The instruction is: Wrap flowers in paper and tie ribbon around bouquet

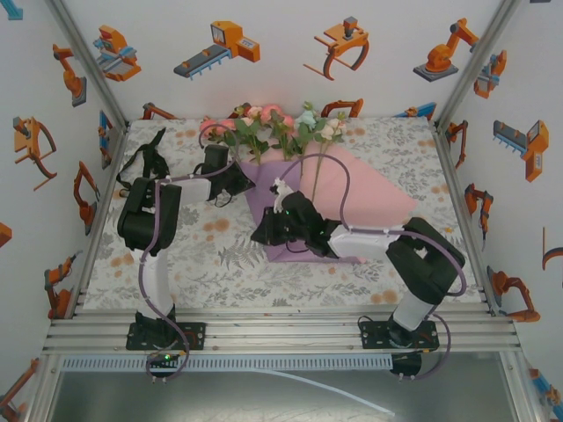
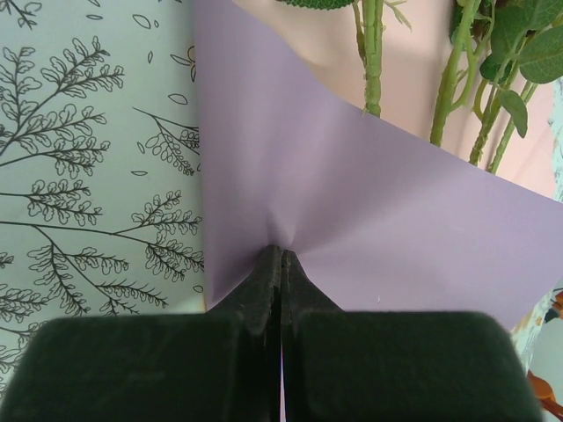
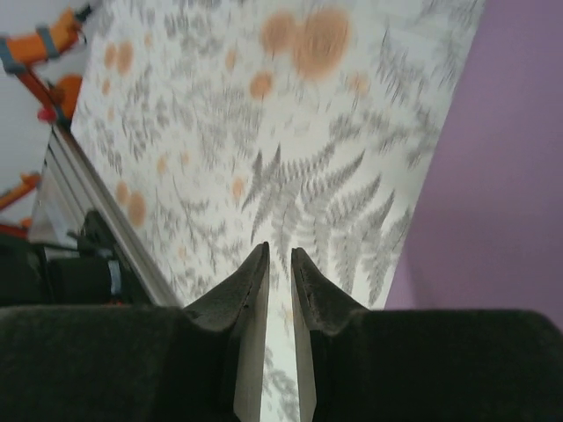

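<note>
The left hand (image 2: 281, 257) is clamped tight on the edge of one large thin lilac-and-pink paper sheet (image 2: 378, 211). The sheet spreads ahead of it on the fern-printed surface (image 2: 88, 176), carrying at least three green artificial flower stalks (image 2: 373, 61). The right hand (image 3: 280, 264), slightly parted, holds nothing, with the paper just beside it.

Matt, smooth paper (image 2: 369, 211); table cover (image 2: 88, 176) matt printed cloth; left pincer (image 2: 281, 255) matt black plastic; flower stalks (image 2: 373, 61) slightly glossy plastic.

Bright, even, soft-shadowed light; right wrist view slightly blurred
</note>
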Motion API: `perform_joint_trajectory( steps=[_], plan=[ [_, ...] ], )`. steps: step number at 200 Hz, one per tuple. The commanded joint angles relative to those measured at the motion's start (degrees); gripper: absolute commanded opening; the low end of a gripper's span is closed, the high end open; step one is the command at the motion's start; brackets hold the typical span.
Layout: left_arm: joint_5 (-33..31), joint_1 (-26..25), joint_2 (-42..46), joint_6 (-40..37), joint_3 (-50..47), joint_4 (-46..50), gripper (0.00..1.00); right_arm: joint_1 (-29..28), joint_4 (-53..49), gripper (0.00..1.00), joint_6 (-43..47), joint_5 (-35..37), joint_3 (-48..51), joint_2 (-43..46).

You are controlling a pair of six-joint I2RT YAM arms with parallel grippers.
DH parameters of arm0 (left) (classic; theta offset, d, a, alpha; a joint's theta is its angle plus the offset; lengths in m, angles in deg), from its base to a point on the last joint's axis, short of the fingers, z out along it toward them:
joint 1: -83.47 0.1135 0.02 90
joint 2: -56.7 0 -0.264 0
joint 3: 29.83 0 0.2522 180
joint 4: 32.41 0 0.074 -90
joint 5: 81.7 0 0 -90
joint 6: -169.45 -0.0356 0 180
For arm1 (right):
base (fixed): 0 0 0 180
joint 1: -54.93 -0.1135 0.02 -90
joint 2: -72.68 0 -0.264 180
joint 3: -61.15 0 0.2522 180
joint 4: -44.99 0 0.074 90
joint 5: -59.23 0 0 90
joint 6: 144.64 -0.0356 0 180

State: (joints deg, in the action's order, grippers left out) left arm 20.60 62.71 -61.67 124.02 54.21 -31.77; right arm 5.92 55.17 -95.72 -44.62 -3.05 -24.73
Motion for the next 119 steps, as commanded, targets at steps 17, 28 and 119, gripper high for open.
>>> perform_joint_trajectory(
  steps=[17, 28, 119],
  plan=[
    [0.62, 0.77, -1.08, 0.85, 1.7, -1.16, 0.0, 3.22, -0.61, 0.2, 1.79, -1.97, -1.76, -6.32],
    [0.5, 0.86, -1.15, 0.82, 1.86, -1.29, 0.0, 3.2, -0.26, 0.2, 1.47, -3.44, -0.91, -7.64],
    [0.04, 5.45, -9.41, -4.16, 11.23, 2.46, 0.0, 3.22, 4.49, 0.19, -2.41, -5.27, 7.71, -6.83]
  ],
)
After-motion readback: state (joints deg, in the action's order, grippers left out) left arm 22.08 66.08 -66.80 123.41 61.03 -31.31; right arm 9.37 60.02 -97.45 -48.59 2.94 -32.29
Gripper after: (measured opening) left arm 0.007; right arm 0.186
